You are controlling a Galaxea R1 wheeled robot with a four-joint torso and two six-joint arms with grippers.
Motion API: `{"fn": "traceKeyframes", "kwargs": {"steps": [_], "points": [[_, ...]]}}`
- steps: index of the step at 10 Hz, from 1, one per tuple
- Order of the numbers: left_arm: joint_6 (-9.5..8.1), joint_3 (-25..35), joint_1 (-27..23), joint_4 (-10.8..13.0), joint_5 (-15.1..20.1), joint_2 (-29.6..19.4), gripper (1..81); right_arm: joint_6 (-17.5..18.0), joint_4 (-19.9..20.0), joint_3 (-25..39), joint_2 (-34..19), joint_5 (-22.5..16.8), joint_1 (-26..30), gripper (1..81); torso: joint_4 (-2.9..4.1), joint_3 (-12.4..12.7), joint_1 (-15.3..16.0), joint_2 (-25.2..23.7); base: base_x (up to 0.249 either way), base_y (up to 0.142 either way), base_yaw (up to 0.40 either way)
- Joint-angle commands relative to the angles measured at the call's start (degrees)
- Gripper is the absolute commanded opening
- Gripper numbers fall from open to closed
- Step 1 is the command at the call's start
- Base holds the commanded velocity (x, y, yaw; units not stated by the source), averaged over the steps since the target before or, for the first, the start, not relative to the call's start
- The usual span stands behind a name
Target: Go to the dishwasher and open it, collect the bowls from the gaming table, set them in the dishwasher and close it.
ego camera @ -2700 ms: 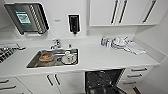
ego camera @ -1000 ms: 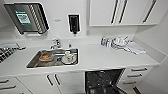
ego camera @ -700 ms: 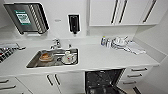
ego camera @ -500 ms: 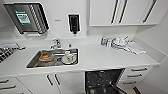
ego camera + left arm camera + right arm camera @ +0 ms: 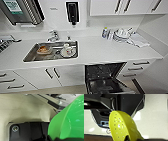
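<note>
Bowls sit in your pincers: green one (image 5: 70, 119) left, perforated yellow one (image 5: 121, 126) right. Dishwasher (image 5: 105, 77) open; sink (image 5: 32, 56) holds dishes (image 5: 67, 51).

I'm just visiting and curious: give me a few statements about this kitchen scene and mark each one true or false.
1. The built-in dishwasher under the white countertop stands open. True.
2. The stainless-steel sink holds no dishes. False: dishes lie in it.
3. A bright green plastic bowl shows close up in the left wrist view. True.
4. The perforated bowl in the right wrist view is blue. False: it is yellow-green.
5. The black wall dispenser hangs above the countertop. True.
</note>
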Motion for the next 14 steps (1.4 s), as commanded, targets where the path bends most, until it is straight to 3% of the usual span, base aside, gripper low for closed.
{"fn": "traceKeyframes", "kwargs": {"steps": [1, 3, 5, 6, 8, 12, 14], "points": [[-0.68, 10.1, -11.6, -0.2, 15.4, -3.4, 1.0, 0.2, 0.1, 0.3, -0.7, -3.4, -0.3, 1.0, 0.00, -5.3, 0.0, 0.0, 0.000, 0.000, 0.000], [-0.77, 12.7, -16.5, -0.2, 19.7, -3.0, 1.0, 0.2, 0.1, 0.3, -0.5, -3.3, -0.2, 1.0, 0.00, -9.2, 0.0, 0.0, 0.000, 0.000, 0.000], [-0.95, 16.3, -22.8, -0.3, 27.7, -0.7, 1.0, 0.2, 0.1, 0.3, -0.3, -3.3, -0.1, 1.0, 0.00, -12.9, 0.0, 0.1, 0.000, 0.000, 0.000], [-1.29, 18.0, -26.4, -0.9, 32.6, 1.2, 1.0, 0.2, 0.1, 0.4, -0.2, -3.3, -0.2, 1.0, 0.00, -9.7, 0.0, 0.1, 0.000, 0.000, 0.000], [-3.32, 19.3, -32.5, -1.1, 39.5, 5.4, 1.0, 0.2, 0.1, 0.4, 0.0, -3.3, -0.2, 1.0, 0.00, -11.3, 0.1, 0.1, 0.000, 0.000, 0.000], [-5.69, 16.1, -38.6, -0.3, 41.0, 14.3, 1.0, 0.2, 0.2, 0.4, 0.4, -3.3, -0.1, 1.0, 0.00, -11.6, 0.1, 0.2, 0.000, 0.000, 0.000], [-7.54, 11.4, -40.4, 3.4, 40.6, 21.3, 1.0, 0.2, 0.1, 0.4, 0.7, -3.2, -0.3, 1.0, 0.00, -11.6, 0.1, 0.2, 0.000, 0.000, 0.000]]}}
